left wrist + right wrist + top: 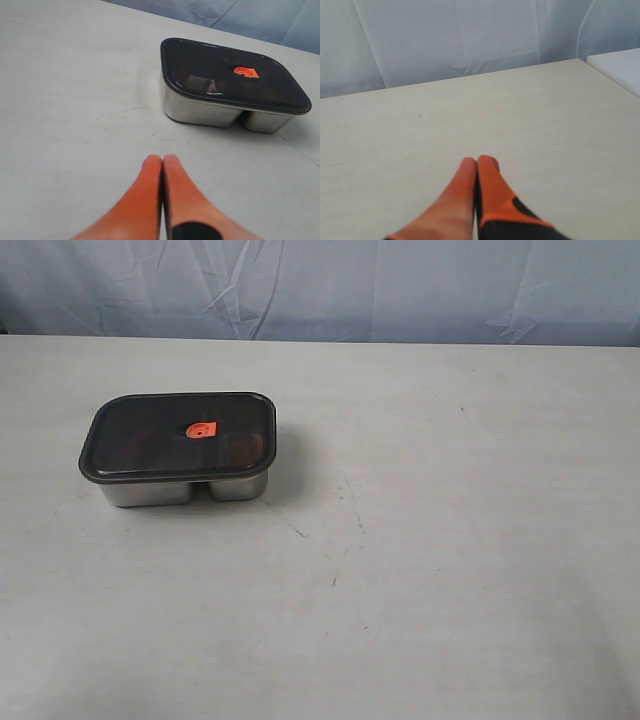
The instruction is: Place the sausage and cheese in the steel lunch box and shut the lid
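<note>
The steel lunch box (150, 490) sits on the left half of the tabletop (450, 570), nearer the far edge and with its long axis parallel to that edge. The dark lid (140, 435) is seated on it, orange valve (201, 430) at centre. Only the wrist views show the left gripper (162, 160) and right gripper (478, 161), jaws pressed together and empty.

Shiny stainless-steel lunch box (150, 492) under a smoky translucent plastic lid (140, 435); matt, lightly scuffed pale table (450, 540); wrinkled cloth backdrop (400, 285).
</note>
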`<state>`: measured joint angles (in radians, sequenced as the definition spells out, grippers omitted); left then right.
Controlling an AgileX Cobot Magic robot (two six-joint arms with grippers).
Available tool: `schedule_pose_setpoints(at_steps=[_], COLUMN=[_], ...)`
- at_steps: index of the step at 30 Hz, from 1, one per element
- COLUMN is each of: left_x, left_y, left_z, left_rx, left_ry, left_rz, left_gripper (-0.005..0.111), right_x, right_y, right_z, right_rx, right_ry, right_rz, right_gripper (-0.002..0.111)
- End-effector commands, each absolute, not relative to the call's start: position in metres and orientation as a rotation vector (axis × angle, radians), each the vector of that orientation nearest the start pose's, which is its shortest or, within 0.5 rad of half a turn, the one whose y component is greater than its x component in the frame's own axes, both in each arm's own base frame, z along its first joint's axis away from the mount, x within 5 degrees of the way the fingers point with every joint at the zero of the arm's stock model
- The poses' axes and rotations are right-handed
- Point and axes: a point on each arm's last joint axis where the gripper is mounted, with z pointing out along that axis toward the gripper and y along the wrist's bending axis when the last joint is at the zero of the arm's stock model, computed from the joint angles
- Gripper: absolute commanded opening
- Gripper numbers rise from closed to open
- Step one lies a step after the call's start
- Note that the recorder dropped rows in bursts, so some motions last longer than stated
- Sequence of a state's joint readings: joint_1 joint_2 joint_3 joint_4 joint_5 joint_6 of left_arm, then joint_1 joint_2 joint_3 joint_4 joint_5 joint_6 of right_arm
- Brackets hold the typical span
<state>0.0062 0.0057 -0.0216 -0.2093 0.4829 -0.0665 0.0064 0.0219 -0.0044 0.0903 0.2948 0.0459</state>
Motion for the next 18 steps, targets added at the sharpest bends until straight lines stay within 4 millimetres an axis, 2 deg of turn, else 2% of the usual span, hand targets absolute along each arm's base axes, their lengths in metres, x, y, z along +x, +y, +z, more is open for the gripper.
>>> schedule_pose_setpoints(at_steps=[1,18], left_x=[0.0497,0.0497], left_y=[-0.0084,-0.0084], left_z=[0.1779,0.1779], left_rx=[-0.178,-0.178], left_ry=[1.923,1.923], left_rz=[-0.257,-0.257], left_gripper=[0.000,0.000], right_x=[0.0557,0.0557], right_y=[0.0024,0.0027], right_z=[0.1866,0.1866], right_rx=[0.100,0.109], right_ry=[1.783,1.782], right_rz=[0.119,0.132], right_gripper=[-0.001,-0.001])
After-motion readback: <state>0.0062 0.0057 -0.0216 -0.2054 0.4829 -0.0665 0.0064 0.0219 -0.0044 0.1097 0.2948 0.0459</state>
